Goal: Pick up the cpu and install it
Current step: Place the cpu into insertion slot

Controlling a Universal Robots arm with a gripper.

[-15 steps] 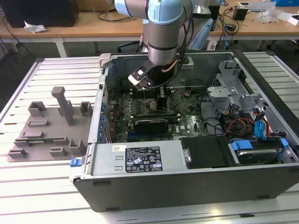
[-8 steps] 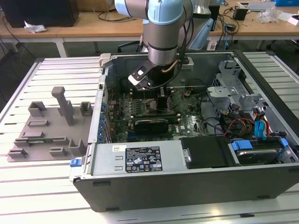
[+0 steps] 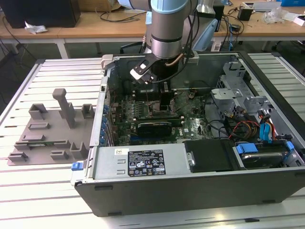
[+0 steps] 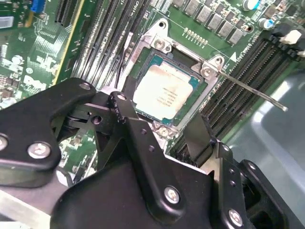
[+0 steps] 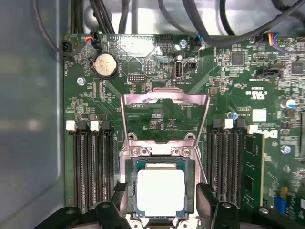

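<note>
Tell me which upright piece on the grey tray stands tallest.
The post with the wider head, near the middle of the tray; all other pieces are clearly lower.

Computer case (image 3: 190, 186) sits on the slatted table (image 3: 28, 191), moulded tray (image 3: 47, 138) just beside it on the exterior view's left. Inside, the cpu (image 5: 160, 192) lies in the motherboard's (image 5: 228, 86) socket (image 5: 125, 164), memory slots (image 5: 93, 167) flanking it, and the gripper (image 5: 163, 200) hangs over it, fingers (image 5: 207, 198) either side.

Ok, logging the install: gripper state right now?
Gripper: open, straddling the cpu that lies in the socket, holding nothing.
</note>
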